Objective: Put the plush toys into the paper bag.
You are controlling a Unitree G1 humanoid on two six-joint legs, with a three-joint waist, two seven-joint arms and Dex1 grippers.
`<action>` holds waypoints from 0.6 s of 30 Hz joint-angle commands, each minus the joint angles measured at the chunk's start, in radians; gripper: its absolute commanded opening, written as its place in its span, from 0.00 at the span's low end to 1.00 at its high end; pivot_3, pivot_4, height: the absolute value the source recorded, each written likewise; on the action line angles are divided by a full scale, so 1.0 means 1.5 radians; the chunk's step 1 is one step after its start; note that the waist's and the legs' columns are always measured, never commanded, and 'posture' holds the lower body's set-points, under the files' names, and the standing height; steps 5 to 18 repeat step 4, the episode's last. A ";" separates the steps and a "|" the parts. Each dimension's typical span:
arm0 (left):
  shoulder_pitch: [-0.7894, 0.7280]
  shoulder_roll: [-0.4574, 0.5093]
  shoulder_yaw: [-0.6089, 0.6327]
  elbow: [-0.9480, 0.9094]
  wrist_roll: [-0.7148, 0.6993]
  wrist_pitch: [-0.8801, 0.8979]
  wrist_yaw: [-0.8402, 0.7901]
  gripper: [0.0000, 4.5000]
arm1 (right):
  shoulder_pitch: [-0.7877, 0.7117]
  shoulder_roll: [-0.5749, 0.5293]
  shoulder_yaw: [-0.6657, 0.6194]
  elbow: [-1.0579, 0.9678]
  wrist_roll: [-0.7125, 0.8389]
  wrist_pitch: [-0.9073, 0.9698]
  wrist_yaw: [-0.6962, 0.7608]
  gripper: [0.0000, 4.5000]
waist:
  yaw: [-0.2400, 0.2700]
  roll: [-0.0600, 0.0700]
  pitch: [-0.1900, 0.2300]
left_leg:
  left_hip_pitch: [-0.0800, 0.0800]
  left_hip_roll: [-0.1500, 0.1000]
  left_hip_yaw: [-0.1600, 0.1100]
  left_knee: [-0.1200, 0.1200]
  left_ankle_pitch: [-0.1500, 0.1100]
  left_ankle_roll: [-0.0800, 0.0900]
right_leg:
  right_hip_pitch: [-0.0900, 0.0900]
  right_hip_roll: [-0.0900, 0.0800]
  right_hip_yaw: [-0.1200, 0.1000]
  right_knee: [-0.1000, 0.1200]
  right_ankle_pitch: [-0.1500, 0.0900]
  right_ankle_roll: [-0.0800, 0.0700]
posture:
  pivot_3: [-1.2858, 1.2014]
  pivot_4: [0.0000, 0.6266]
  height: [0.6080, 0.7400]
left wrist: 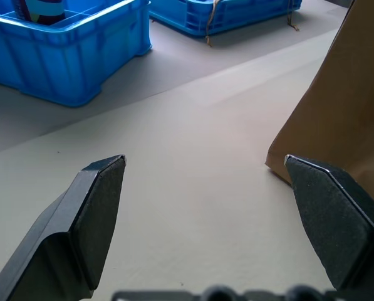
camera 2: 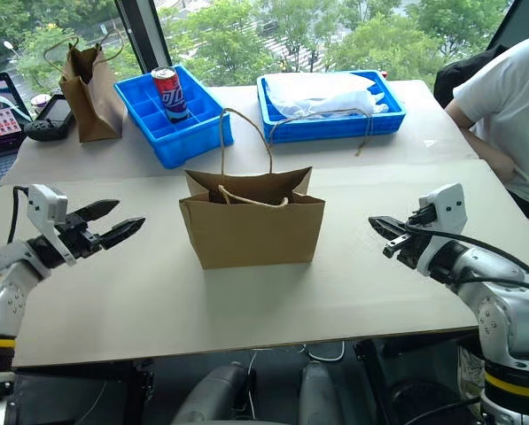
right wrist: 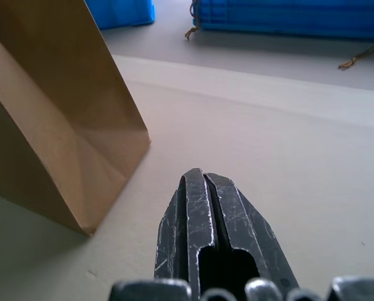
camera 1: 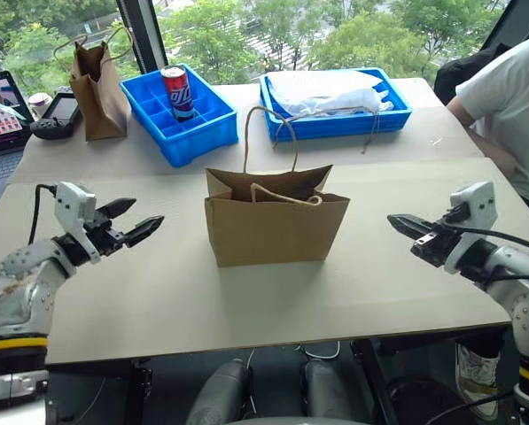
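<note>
While the paper bag (camera 1: 276, 221) stands upright and open-mouthed in the middle of the table (camera 1: 246, 301), both arms hover off to its sides. Left gripper (camera 1: 138, 221) is well apart from the bag, jaws spread wide and holding nothing. Right gripper (camera 1: 399, 223) sits on the opposite side, jaws pressed tight together, also holding nothing. Behind the bag, a blue divided tray (camera 1: 174, 115) carries a red can (camera 1: 178, 92), and a darker, narrower bag (camera 1: 98, 91) stands at the far left. No plush toys can be made out.
</note>
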 commanded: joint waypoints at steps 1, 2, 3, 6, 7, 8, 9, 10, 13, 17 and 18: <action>0.004 -0.009 -0.006 -0.033 0.024 -0.006 0.024 0.97 | 0.009 0.009 0.005 -0.015 -0.028 -0.036 -0.029 0.00 | 0.000 0.000 0.000 | 0.000 0.000 0.000 0.000 0.000 0.000 | 0.000 0.000 0.000 0.000 0.000 0.000 | 0.52 0.24 1.00; 0.002 -0.013 -0.009 -0.030 0.029 -0.008 0.026 0.97 | 0.014 0.007 0.012 -0.012 -0.038 -0.045 -0.027 0.00 | 0.000 0.000 0.000 | 0.001 0.000 0.000 0.000 0.000 0.000 | 0.000 0.000 0.000 0.000 0.000 0.000 | 0.52 0.24 1.00; -0.005 -0.016 -0.011 -0.027 0.032 -0.007 0.029 0.97 | 0.016 0.007 0.014 -0.009 -0.041 -0.051 -0.026 0.00 | 0.000 0.000 0.000 | 0.001 0.000 0.000 0.000 0.000 0.000 | 0.001 0.000 0.000 0.000 0.000 0.000 | 0.52 0.24 1.00; -0.013 -0.020 -0.010 -0.027 0.027 -0.002 0.028 0.97 | 0.019 0.008 0.012 -0.008 -0.043 -0.055 -0.026 0.00 | 0.000 0.000 0.000 | 0.001 0.000 0.000 0.000 0.000 0.000 | 0.001 0.000 0.000 0.000 0.000 0.000 | 0.52 0.24 1.00; -0.013 -0.020 -0.010 -0.027 0.027 -0.002 0.028 0.97 | 0.019 0.008 0.012 -0.008 -0.043 -0.055 -0.026 0.00 | 0.000 0.000 0.000 | 0.001 0.000 0.000 0.000 0.000 0.000 | 0.001 0.000 0.000 0.000 0.000 0.000 | 0.52 0.24 1.00; -0.013 -0.020 -0.010 -0.027 0.027 -0.002 0.028 0.97 | 0.019 0.008 0.012 -0.008 -0.043 -0.055 -0.026 0.00 | 0.000 0.000 0.000 | 0.001 0.000 0.000 0.000 0.000 0.000 | 0.001 0.000 0.000 0.000 0.000 0.000 | 0.52 0.24 1.00; -0.013 -0.020 -0.010 -0.027 0.027 -0.002 0.028 0.97 | 0.019 0.008 0.012 -0.008 -0.043 -0.055 -0.026 0.00 | 0.000 0.000 0.000 | 0.001 0.000 0.000 0.000 0.000 0.000 | 0.001 0.000 0.000 0.000 0.000 0.000 | 0.52 0.24 1.00; -0.013 -0.020 -0.010 -0.027 0.027 -0.002 0.028 0.97 | 0.019 0.008 0.012 -0.008 -0.043 -0.055 -0.026 0.00 | 0.000 0.000 0.000 | 0.001 0.000 0.000 0.000 0.000 0.000 | 0.001 0.000 0.000 0.000 0.000 0.000 | 0.52 0.24 1.00; -0.013 -0.020 -0.010 -0.027 0.027 -0.002 0.028 0.97 | 0.019 0.008 0.012 -0.008 -0.043 -0.055 -0.026 0.00 | 0.000 0.000 0.000 | 0.001 0.000 0.000 0.000 0.000 0.000 | 0.001 0.000 0.000 0.000 0.000 0.000 | 0.52 0.24 1.00; -0.013 -0.020 -0.010 -0.027 0.027 -0.002 0.028 0.97 | 0.019 0.008 0.012 -0.008 -0.043 -0.055 -0.026 0.00 | 0.000 0.000 0.000 | 0.001 0.000 0.000 0.000 0.000 0.000 | 0.001 0.000 0.000 0.000 0.000 0.000 | 0.52 0.24 1.00; -0.013 -0.020 -0.010 -0.027 0.027 -0.002 0.028 0.97 | 0.019 0.008 0.012 -0.008 -0.043 -0.055 -0.026 0.00 | 0.000 0.000 0.000 | 0.001 0.000 0.000 0.000 0.000 0.000 | 0.001 0.000 0.000 0.000 0.000 0.000 | 0.52 0.24 1.00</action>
